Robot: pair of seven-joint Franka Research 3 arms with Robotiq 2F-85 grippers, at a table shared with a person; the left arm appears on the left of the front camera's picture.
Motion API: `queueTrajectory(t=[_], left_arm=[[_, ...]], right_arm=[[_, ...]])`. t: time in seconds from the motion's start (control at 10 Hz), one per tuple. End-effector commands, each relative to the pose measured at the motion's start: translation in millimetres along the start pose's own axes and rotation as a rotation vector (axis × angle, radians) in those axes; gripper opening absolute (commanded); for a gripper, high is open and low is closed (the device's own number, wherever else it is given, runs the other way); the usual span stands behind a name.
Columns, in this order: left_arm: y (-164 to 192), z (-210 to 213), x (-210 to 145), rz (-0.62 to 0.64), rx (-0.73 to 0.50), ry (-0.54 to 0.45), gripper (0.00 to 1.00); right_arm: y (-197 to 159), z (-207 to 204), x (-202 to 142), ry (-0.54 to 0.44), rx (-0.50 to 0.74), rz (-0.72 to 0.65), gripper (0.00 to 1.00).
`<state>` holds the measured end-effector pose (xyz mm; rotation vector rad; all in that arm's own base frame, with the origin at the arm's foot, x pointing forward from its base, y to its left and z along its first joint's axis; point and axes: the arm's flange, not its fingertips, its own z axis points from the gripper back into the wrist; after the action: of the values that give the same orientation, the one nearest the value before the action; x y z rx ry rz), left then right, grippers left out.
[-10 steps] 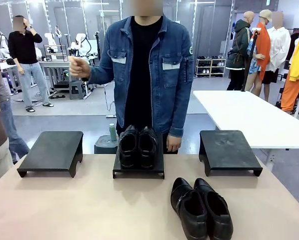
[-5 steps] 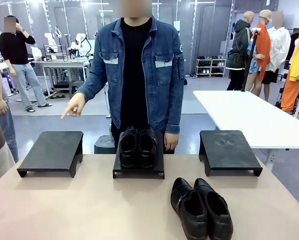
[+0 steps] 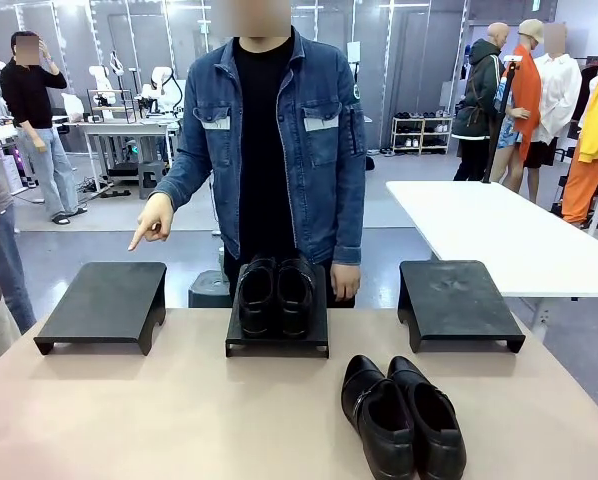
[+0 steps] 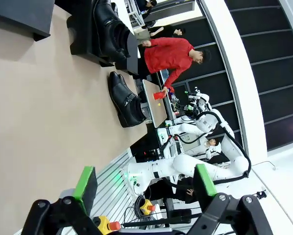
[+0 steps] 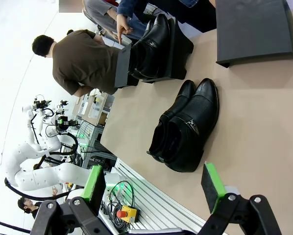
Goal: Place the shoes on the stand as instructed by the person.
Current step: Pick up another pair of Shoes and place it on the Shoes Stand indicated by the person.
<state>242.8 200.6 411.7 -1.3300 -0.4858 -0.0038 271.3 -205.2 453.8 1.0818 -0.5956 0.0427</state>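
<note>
- Beige table (image 3: 179, 420) spreads out ahead of both grippers; busy lab floor beyond it.
- person (image 3: 279, 150) in a denim jacket stands at the far edge, facing both tools, right behind the middle stand.
- Three black stands sit in a row along the far side: left stand (image 3: 104, 300) bare, middle stand (image 3: 277, 342) occupied, right stand (image 3: 457, 300) bare.
- first pair (image 3: 276, 292) of black shoes sits side by side on the middle stand, far ahead of both grippers. Reads as already placed.
- loose pair (image 3: 404, 420) lies flat on the table, shoes touching, just ahead of the right gripper (image 5: 153, 184). It is farther off and across from the left gripper (image 4: 144, 182).
- Both grippers look along the table from the near side with fingers spread wide and nothing between the green pads. Neither touches a shoe.
- pointing hand (image 3: 151, 222) of the person aims its index finger down at the left stand, so that is probably the target for the loose pair.
- Judgement: the loose pair is on the right gripper's side and the target is on the left gripper's side. The move likely needs a reach across the middle or a handover.
</note>
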Motion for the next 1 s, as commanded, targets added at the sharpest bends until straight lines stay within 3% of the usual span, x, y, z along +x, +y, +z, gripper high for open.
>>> queueTrajectory(t=[0.0,0.9], left_arm=[[1.0,0.8,-0.2,-0.024,-0.02,-0.006,1.0],[1.0,0.8,-0.2,-0.024,-0.02,-0.006,1.0]], right_arm=[[1.0,0.8,0.3,-0.013,0.014,0.016,1.0],[1.0,0.8,0.3,-0.013,0.014,0.016,1.0]])
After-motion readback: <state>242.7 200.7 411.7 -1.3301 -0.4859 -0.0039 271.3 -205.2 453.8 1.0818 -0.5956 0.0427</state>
